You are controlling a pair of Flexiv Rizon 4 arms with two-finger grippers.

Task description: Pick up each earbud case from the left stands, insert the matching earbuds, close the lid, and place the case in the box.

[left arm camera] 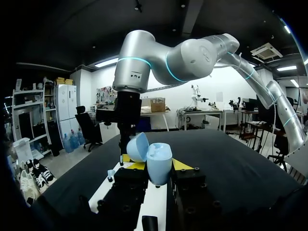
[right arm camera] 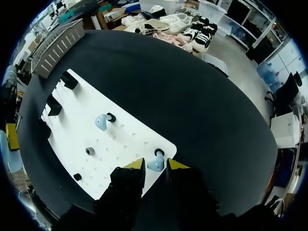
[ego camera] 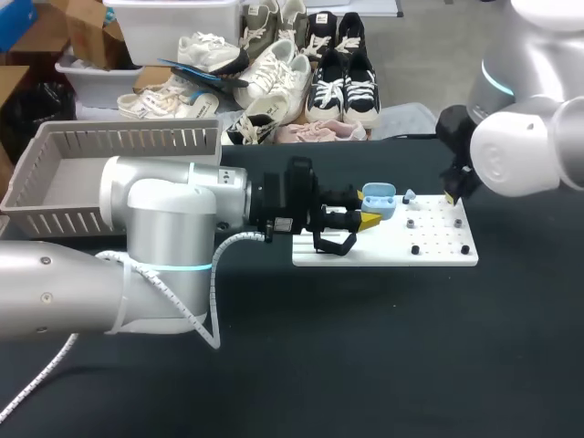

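Your left arm (ego camera: 164, 237) filled the foreground, its left pincer (ego camera: 365, 217) clenched on the open blue earbud case (left arm camera: 159, 163) over the white board's (right arm camera: 134, 144) far edge. The right pincer (right arm camera: 155, 166) sat at an earbud (right arm camera: 156, 163) on the board's far right corner, and I couldn't tell if it had actually pinched it. I'd guess that bud's tiny, light and slick, so grab it gently across the fat rounded body. The case wants holding by its base, off the hinged lid.

Case (ego camera: 379, 199) above board (ego camera: 438, 251), box (ego camera: 119, 139) far left
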